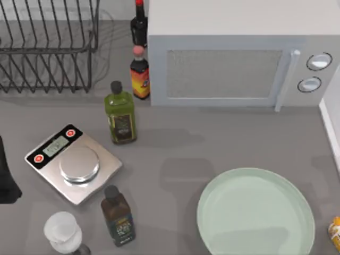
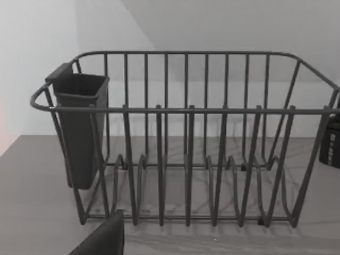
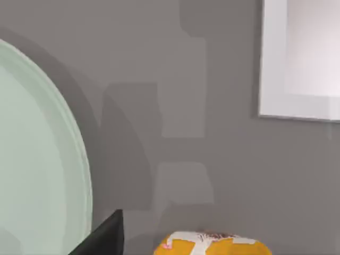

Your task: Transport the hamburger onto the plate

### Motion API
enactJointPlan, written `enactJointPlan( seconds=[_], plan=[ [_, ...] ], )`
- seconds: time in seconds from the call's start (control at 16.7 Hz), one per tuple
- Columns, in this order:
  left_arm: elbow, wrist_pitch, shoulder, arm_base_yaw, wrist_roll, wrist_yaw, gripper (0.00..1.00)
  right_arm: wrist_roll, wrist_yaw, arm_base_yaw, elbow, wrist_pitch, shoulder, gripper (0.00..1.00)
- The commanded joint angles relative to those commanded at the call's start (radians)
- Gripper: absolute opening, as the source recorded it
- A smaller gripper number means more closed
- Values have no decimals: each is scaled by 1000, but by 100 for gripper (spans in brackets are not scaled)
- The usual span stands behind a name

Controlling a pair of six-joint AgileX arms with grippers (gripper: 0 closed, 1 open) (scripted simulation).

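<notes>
The hamburger (image 1: 335, 232) is a small orange-yellow and cream lump at the table's right edge, just right of the plate (image 1: 255, 212). The plate is large, round and pale mint green, sits at the front right, and has nothing on it. In the right wrist view the hamburger (image 3: 212, 245) lies close below the camera, with the plate's rim (image 3: 64, 149) beside it and a gap of bare table between them. A dark part of my right gripper (image 3: 103, 238) shows near the hamburger, apart from it. My left arm (image 1: 6, 178) is parked at the table's left edge, with a dark part of its gripper (image 2: 103, 239) facing the dish rack.
A microwave (image 1: 234, 53) stands at the back right and a white box (image 1: 332, 119) at the right edge. At the back left is a wire dish rack (image 1: 48, 48). A kitchen scale (image 1: 71, 162), several bottles (image 1: 121, 114) and a white cup (image 1: 62, 231) crowd the left half.
</notes>
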Motion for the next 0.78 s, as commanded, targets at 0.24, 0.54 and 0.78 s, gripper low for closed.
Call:
enactJointPlan(
  seconds=[0.24, 0.54, 0.78],
  plan=[
    [0, 0, 0, 0, 0, 0, 100, 27, 1, 51, 158, -211, 279, 100],
    [0, 0, 0, 0, 0, 0, 100, 47, 0, 90, 283, -364, 488, 100],
    [0, 0, 0, 0, 0, 0, 100, 49, 0, 93, 295, -378, 506, 100]
  ],
)
